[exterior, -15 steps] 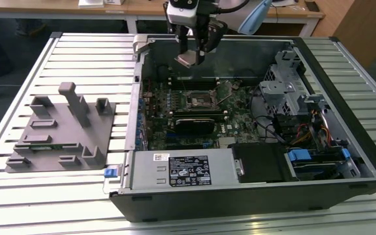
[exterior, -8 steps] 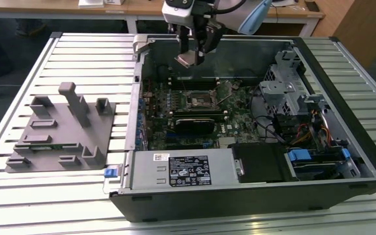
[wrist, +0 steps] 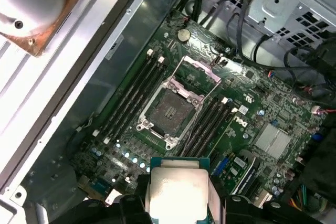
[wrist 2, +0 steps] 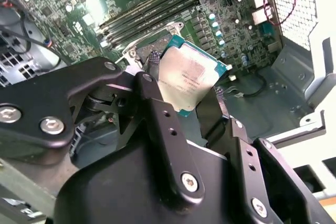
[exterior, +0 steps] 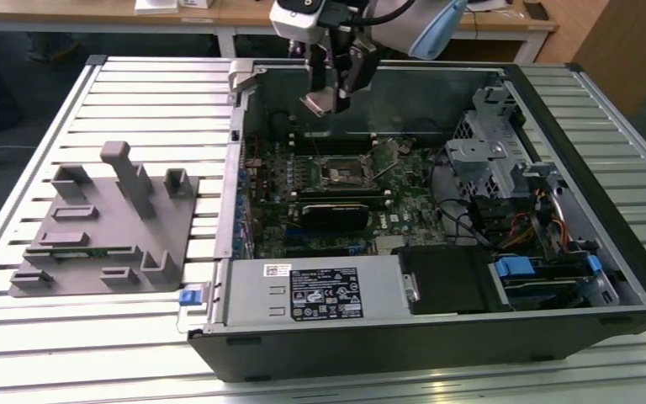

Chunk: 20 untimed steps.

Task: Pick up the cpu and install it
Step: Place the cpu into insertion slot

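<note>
**Carrying the cpu above the open socket**

Working down from the big things: the slatted table [exterior: 132, 93] bears an open computer case [exterior: 413, 358]. I hang over the case's far half in the exterior view, well apart from the grey fixture [exterior: 104, 227] on that view's left. Inside lies the green motherboard [exterior: 407, 206], and on it the black socket [wrist: 169, 111], bare, with its metal frame [wrist: 202, 71] swung up out of the way. My gripper [wrist 2: 186, 90] is clamped on the cpu [wrist 2: 191, 77], one finger on each of two opposite edges. The chip is in the air above the board, touching nothing but me, and short of the socket (toward the far side of the case, as the exterior view has it).

To do this step well, I judge the chip must lie flat to the board before it nears the socket; in the exterior view it looks tilted. Its corners want squaring with the socket's, and the way down should be straight with no sliding, since I'd expect the contacts there to be delicate. The raised frame is the thing to stay clear of.

The cpu itself is small, thin and square, with a silvery-white metal top bearing faint print, rimmed by a narrow blue-green border.
</note>
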Tool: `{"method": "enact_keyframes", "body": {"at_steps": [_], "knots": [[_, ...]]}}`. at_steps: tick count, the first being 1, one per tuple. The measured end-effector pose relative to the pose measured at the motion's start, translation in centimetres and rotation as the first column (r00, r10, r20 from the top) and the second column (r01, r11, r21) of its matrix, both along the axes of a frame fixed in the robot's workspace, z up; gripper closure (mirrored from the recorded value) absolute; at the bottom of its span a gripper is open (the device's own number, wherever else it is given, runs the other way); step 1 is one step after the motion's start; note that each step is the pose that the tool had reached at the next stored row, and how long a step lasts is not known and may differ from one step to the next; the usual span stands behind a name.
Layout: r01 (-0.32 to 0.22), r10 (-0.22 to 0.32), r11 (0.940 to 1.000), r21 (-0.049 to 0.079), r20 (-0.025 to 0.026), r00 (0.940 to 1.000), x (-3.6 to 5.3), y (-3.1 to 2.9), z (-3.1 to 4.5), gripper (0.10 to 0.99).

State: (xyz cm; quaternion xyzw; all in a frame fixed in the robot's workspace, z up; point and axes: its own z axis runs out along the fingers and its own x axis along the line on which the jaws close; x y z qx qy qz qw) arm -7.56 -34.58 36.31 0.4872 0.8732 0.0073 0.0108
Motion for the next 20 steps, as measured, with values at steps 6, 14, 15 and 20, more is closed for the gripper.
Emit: {"method": "enact_keyframes", "body": {"at_steps": [6, 14, 15, 20], "knots": [[0.071, -0.071, 0.9975, 0.000, 0.0000, 0.9975, 0.00, 0.00, -0.03, 0.557], [0.162, -0.162, 0.9868, 0.000, 0.0000, 0.9868, 0.00, 0.01, -0.08, 0.557], [0.173, -0.173, 0.9849, 0.000, 0.0000, 0.9849, 0.00, 0.01, -0.08, 0.557], [0.228, -0.228, 0.9737, 0.000, 0.0000, 0.9737, 0.00, 0.01, -0.11, 0.557]]}}
